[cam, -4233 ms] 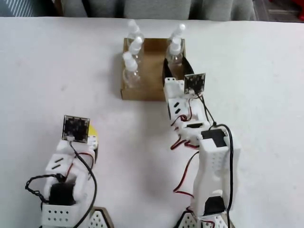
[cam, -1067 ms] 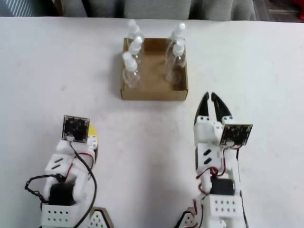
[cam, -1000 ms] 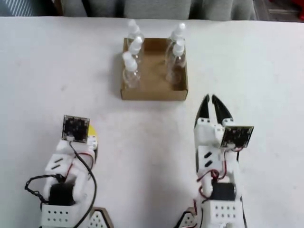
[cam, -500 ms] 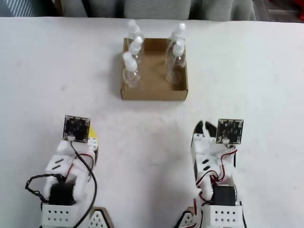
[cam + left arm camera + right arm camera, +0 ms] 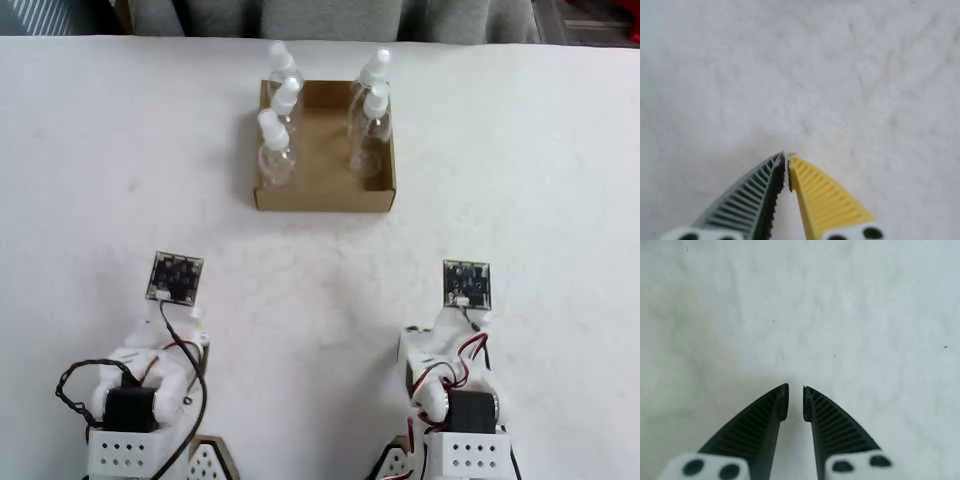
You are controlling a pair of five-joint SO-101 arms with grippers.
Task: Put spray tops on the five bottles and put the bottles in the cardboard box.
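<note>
"While the right arm was stretched over the cardboard box some seconds ago, it is now seen folded back at the near edge of the table. What is to be understood from this?"

"It may be understood that the last bottle was set down and released. All five bottles are counted standing in the box, three along its left side and two along its right side, and a white spray top is seen on each one. The left arm has also been drawn a little nearer to its base in the last half second. So the task is judged to be finished, or very near to it."

"And how are the claws found?"

"The left gripper is closed, its grey jaw and its yellow jaw touching at the tip, and nothing is held. The tips of the right gripper are brought almost together, with only a thin gap left, and nothing is held there either. Both are pointed down at bare table, well apart from the box."

"Can any brand, label or writing be read?"

"None can be read. The bottles are clear and seem to be unlabelled, though from this high view a small label could perhaps be missed. No print is noticed on the box."
</note>
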